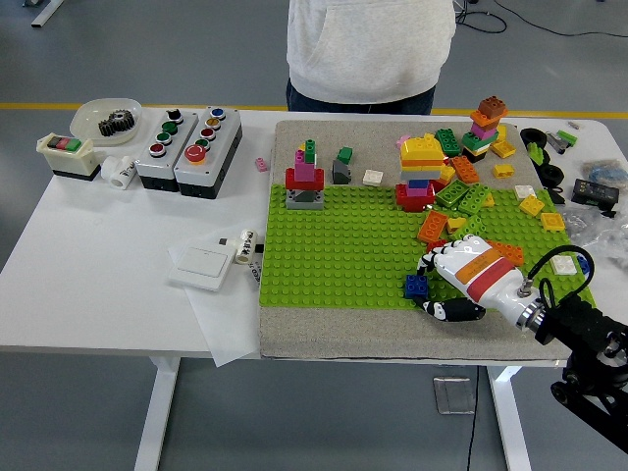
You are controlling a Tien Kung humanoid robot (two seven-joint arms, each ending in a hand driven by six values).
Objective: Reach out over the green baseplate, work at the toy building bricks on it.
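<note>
head view: my right hand (459, 285), white shell with an orange-red band, comes in low from the right over the green studded baseplate (334, 250), fingers curled by a small blue brick (415, 287); can't tell if it's gripped. the baseplate lies on a grey mat (324, 334) on the white table (98, 255), grey floor beyond. two grey button boxes (186, 145), loose coloured bricks (461, 182) heaped far right. a person in a grey top (371, 44) stands opposite.

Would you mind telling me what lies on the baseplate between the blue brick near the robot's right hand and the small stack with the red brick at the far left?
In the head view, only bare studs of the green baseplate lie between the blue brick and the red-brick stack.
</note>
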